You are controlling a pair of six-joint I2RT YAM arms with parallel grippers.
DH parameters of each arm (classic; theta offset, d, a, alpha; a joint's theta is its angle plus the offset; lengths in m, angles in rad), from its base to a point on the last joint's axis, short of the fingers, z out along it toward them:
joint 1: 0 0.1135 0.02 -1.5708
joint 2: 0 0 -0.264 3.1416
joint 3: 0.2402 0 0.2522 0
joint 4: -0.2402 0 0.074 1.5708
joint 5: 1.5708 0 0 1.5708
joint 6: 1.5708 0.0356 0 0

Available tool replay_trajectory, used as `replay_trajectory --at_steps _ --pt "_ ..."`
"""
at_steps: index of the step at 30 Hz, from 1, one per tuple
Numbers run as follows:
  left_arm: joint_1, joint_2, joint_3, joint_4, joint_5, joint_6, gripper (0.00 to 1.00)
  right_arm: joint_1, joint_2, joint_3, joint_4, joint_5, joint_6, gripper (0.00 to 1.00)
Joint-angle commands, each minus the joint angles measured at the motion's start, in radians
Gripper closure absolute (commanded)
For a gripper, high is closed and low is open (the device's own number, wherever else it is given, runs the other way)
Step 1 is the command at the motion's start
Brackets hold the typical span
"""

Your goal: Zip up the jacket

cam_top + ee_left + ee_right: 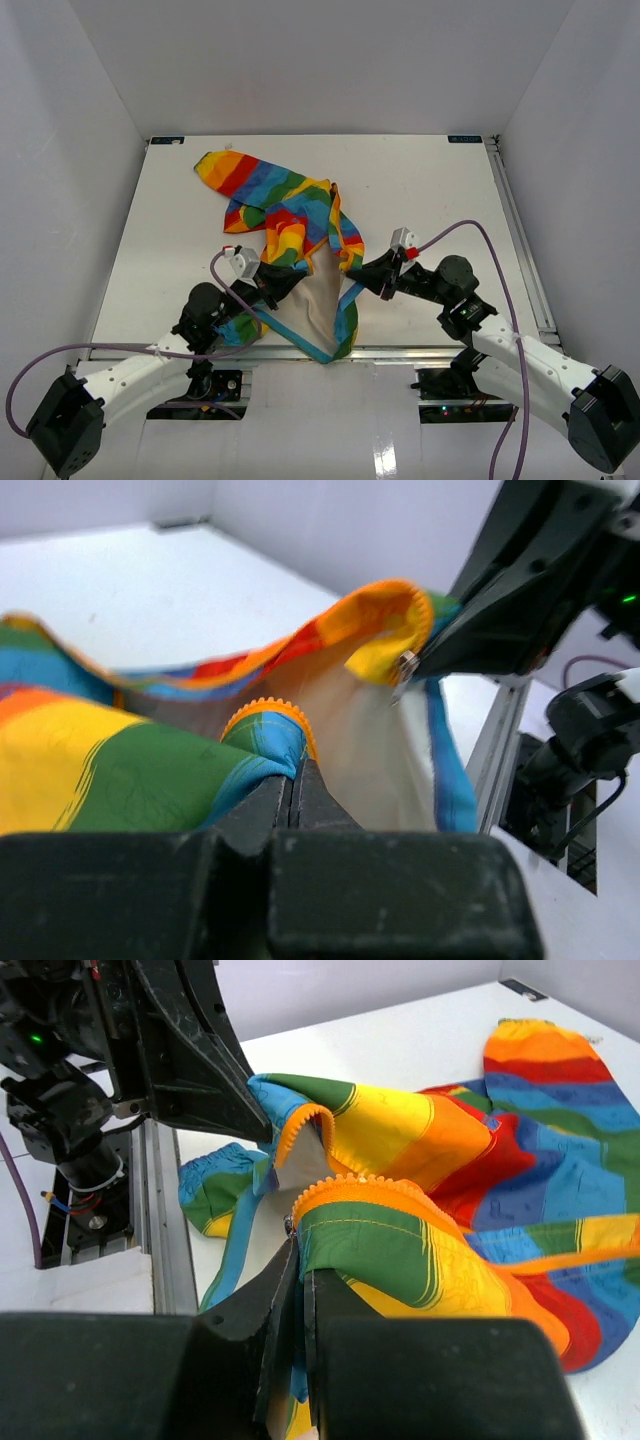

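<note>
The rainbow-striped jacket [290, 215] lies open on the white table, its white lining [315, 300] and light-blue trim toward the near edge. My left gripper [292, 278] is shut on the jacket's left front edge [265, 735], by the orange zipper teeth. My right gripper [352, 282] is shut on the right front edge [340, 1215], next to the metal zipper slider [290, 1225]. The two edges are held up a little, apart, with the lining sagging between them. The right gripper [405, 675] also shows in the left wrist view, the left gripper [255, 1120] in the right wrist view.
One sleeve [225, 168] stretches to the far left of the table [420, 190]. A metal rail [400, 353] runs along the near table edge, with another rail [520, 230] at the right. White walls enclose the table on three sides.
</note>
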State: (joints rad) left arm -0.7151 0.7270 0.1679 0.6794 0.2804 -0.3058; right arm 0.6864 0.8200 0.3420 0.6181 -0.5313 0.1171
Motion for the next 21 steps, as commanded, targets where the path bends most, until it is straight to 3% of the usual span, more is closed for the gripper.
replay_trajectory --at_steps 1,6,13,21 --pt "0.001 0.040 -0.034 0.372 0.142 0.014 1.00 0.016 0.001 0.003 0.107 -0.056 -0.035 0.92" --pt "0.002 0.078 -0.022 0.474 0.251 -0.018 1.00 0.032 0.033 0.022 0.109 -0.100 -0.037 0.92" --pt "0.001 0.045 -0.030 0.485 0.266 0.004 1.00 0.054 0.046 0.045 0.082 -0.140 -0.039 0.92" --pt "0.001 0.120 -0.025 0.543 0.332 0.012 1.00 0.061 0.078 0.069 0.107 -0.216 -0.003 0.92"
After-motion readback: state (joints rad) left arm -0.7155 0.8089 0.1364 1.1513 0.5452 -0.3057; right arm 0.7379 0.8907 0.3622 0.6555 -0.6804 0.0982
